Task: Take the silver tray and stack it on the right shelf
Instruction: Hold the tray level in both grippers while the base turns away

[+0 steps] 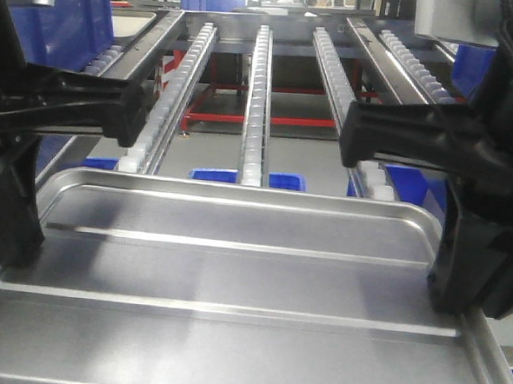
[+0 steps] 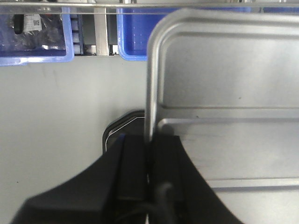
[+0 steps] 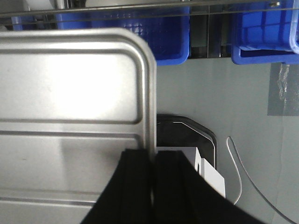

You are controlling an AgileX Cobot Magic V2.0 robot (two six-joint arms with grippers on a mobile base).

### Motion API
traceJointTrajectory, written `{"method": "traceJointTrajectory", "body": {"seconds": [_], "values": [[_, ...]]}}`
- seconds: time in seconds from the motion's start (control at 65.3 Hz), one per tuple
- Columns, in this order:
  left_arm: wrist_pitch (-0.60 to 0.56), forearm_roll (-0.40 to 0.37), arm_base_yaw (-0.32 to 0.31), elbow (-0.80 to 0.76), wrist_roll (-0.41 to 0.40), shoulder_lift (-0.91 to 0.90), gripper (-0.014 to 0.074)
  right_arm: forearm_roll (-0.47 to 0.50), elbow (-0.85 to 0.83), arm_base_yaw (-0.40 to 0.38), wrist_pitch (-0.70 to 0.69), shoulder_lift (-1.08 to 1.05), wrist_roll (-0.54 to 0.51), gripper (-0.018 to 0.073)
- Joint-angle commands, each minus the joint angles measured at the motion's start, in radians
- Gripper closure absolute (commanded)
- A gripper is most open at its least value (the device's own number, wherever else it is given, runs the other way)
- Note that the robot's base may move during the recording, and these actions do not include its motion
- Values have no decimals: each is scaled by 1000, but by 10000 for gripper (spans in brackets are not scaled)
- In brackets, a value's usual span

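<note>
We hold the silver tray (image 1: 234,269) level just in front of the right shelf (image 1: 258,96). Our left hand (image 2: 148,163) and right hand (image 3: 153,163) each pinch an opposite rim, so it should enter squarely.

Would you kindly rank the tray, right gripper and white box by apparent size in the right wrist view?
1. tray
2. right gripper, inflated by nearness to the camera
3. white box, partly hidden

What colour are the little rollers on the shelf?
The rollers are white, clearest in the front-facing view.
</note>
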Motion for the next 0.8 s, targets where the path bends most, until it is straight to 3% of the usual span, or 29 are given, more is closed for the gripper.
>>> {"method": "traceJointTrajectory", "body": {"seconds": [0.0, 0.78], "values": [[38, 39, -4, -20, 9, -33, 697, -42, -28, -1, 1, -20, -3, 500], [38, 39, -4, -20, 9, -33, 697, -42, -28, -1, 1, -20, -3, 500]]}}
